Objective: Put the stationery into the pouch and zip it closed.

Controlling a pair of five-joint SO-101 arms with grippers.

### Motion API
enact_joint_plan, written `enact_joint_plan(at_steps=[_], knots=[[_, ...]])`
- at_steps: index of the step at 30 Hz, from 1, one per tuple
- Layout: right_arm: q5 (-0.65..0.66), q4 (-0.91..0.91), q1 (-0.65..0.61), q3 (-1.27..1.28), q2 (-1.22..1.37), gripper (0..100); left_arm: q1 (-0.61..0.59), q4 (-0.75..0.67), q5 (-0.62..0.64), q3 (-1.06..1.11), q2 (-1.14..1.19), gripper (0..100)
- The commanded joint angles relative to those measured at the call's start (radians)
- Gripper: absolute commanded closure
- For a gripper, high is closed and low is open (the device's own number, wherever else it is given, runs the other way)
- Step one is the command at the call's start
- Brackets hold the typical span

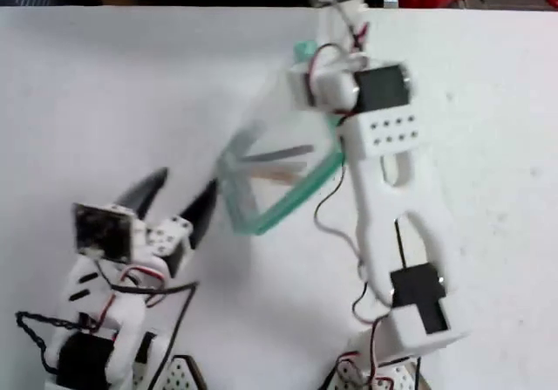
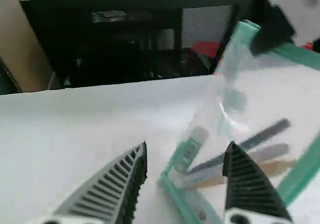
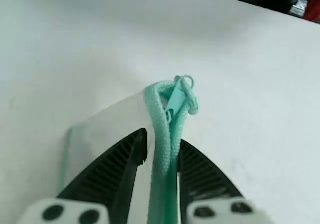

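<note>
Left tool point(image 1: 187, 182), high view: spread, empty, poised just near-left of the pouch point(image 1: 266, 141), which hangs tilted by its far corner above the bench point(image 1: 105, 85). Left wrist view: pens point(image 2: 250, 143) lie bunched at the pouch's low end, probably because it is tipped. Right wrist view: right tool point(image 3: 162, 139) pinches the teal zip edge beside the zipper pull point(image 3: 177, 96); I judge this steadies the mouth for zipping.

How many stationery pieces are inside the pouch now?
3: a dark pen, a grey stick beside it, and a beige stick, all inside the pouch; others may be hidden.
</note>
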Motion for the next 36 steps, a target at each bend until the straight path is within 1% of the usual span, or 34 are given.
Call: enact_joint_plan(at_steps=[1, 4, 8, 9, 11, 13, 15, 17, 20, 23, 24, 25, 29, 30, 31, 33, 36], knots=[[0.069, -0.002, 0.088, 0.0, 0.091, 98.1, -0.114, -0.112, 0.103, 0.021, 0.008, 75], [0.078, 0.022, 0.13, 0.0, 0.185, 98.1, -0.127, -0.187, 0.109, 0.083, 0.01, 75], [0.072, 0.021, 0.128, 0.0, 0.308, 98.1, -0.128, -0.25, 0.107, 0.121, 0.015, 75], [0.054, 0.019, 0.125, 0.0, 0.328, 98.1, -0.128, -0.252, 0.106, 0.121, 0.015, 75], [-0.025, 0.024, 0.122, 0.0, 0.357, 98.1, -0.125, -0.249, 0.075, 0.121, 0.016, 75], [-0.101, 0.024, 0.133, 0.015, 0.363, 98.1, -0.125, -0.247, 0.063, 0.121, 0.016, 75], [-0.141, 0.019, 0.148, 0.052, 0.354, 98.1, -0.125, -0.247, 0.061, 0.123, 0.016, 75], [-0.147, 0.018, 0.159, 0.101, 0.335, 98.1, -0.124, -0.249, 0.061, 0.13, 0.016, 75], [-0.15, -0.016, 0.199, 0.201, 0.291, 98.1, -0.09, -0.255, 0.057, 0.153, 0.016, 75], [-0.135, -0.071, 0.213, 0.305, 0.24, 97.1, -0.039, -0.252, -0.008, 0.16, 0.016, 75], [-0.103, -0.071, 0.206, 0.333, 0.22, 94.4, -0.022, -0.247, -0.029, 0.16, 0.016, 75], [-0.063, -0.061, 0.188, 0.354, 0.202, 89.5, -0.007, -0.245, -0.048, 0.16, 0.018, 75], [0.043, 0.05, 0.122, 0.396, 0.107, 60.4, 0.005, -0.213, -0.075, 0.112, 0.099, 75], [0.069, 0.082, 0.111, 0.397, 0.079, 54.7, 0.002, -0.212, -0.075, 0.092, 0.14, 75], [0.089, 0.113, 0.105, 0.396, 0.045, 51.1, -0.002, -0.212, -0.077, 0.064, 0.193, 75], [0.117, 0.159, 0.105, 0.388, -0.035, 50.0, -0.035, -0.184, -0.077, -0.006, 0.306, 75], [0.144, 0.213, 0.142, 0.359, -0.2, 55.6, -0.094, -0.101, -0.077, -0.158, 0.476, 75]])
